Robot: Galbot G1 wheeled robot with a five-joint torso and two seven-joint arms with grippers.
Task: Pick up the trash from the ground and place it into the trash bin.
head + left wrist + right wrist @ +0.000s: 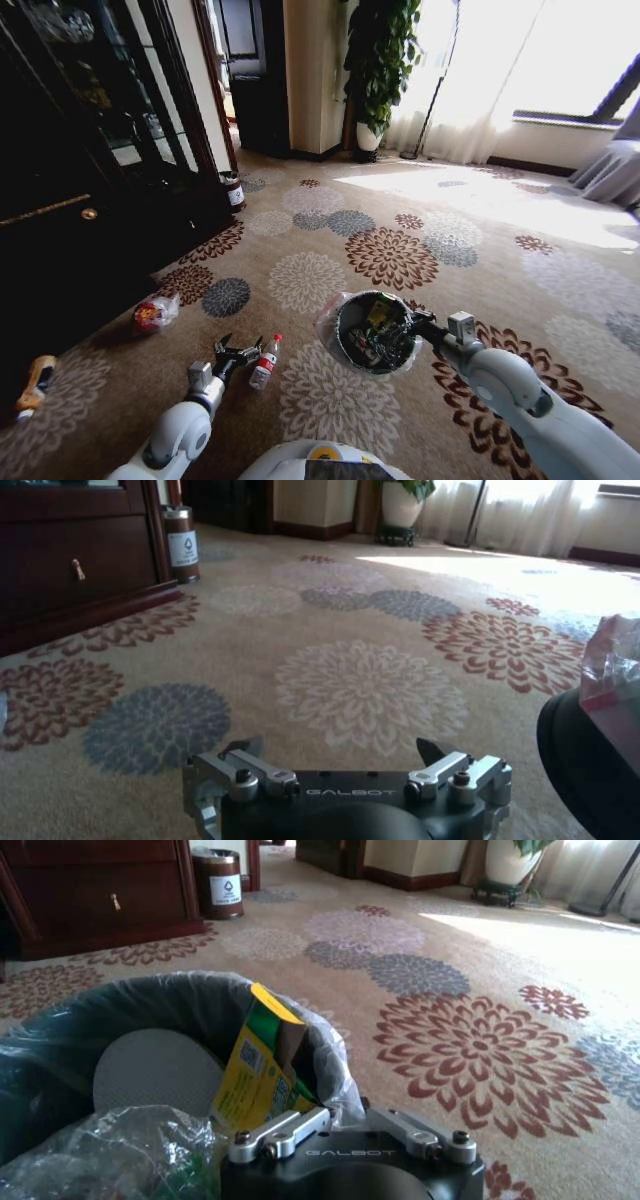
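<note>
Trash on the carpet is what concerns us first. We see a clear plastic bottle (265, 362) with a red cap lying on the carpet (330, 400), just beside our left gripper (237, 353), at about 3 o'clock from it in the head view. Its long axis runs from about 7 o'clock to 1 o'clock, with the cap at the far end. The left gripper is released, its fingers spread wide and holding nothing; in the left wrist view (340, 751) only carpet lies between the fingertips. We judge that the left arm is clearly the nearer one for this bottle.

Farther to the left lies a red-and-white plastic bag (155, 314), at about 10 o'clock from the left gripper, and an orange-topped piece (35, 385) rests well apart, near the dark cabinet (70, 200).

The trash bin (343, 340), lined with a pale bag, stands to the right of the bottle and already holds some litter, among it a yellow-green carton (262, 1065). Our right gripper (425, 326) is at the rim of the bin on its 3 o'clock side. Whether its fingers clench the rim we cannot tell.
</note>
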